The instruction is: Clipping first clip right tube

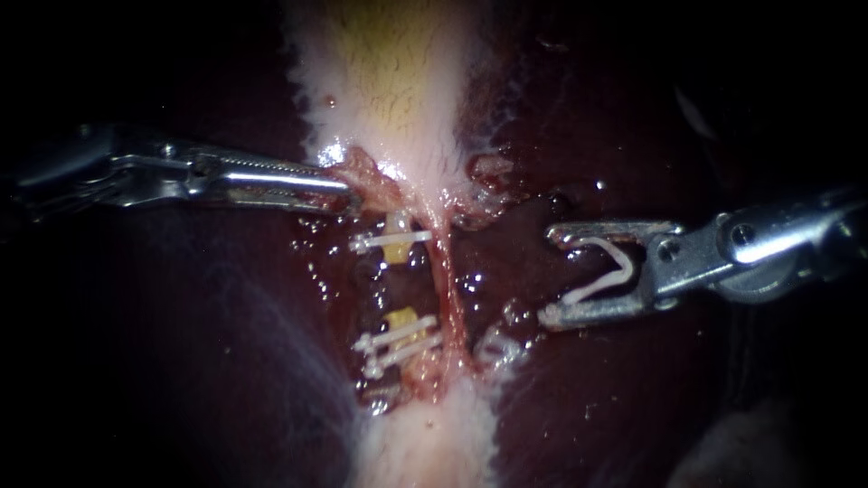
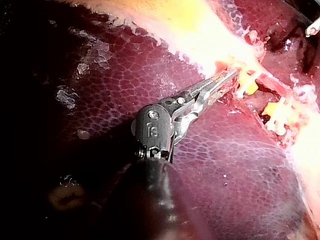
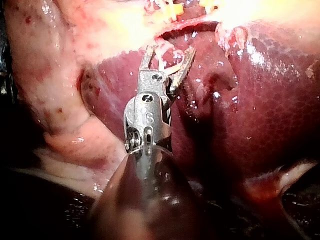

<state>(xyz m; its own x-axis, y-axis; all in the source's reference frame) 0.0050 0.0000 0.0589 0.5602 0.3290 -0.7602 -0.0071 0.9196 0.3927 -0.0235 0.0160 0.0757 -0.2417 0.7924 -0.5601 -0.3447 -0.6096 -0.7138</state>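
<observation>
The right tube (image 1: 448,280), thin and reddish, runs down from the pale gallbladder (image 1: 398,81) and is bare. Beside it the yellowish left tube (image 1: 402,321) carries white clips (image 1: 391,241), one above and two below. My right instrument (image 1: 549,276) sits to the right of the right tube and apart from it. Its jaws stand wide with a white V-shaped clip (image 1: 601,276) held between them. In the right wrist view this instrument (image 3: 169,52) and its clip (image 3: 172,70) face the tubes. My left instrument (image 1: 348,194) (image 2: 227,77) is shut on reddish tissue at the gallbladder's lower end.
Dark red liver (image 1: 181,361) surrounds the dissected strip on both sides. A pale band of tissue (image 1: 434,443) continues below the tubes. Frayed whitish tissue (image 1: 497,348) lies just under the right instrument's lower jaw.
</observation>
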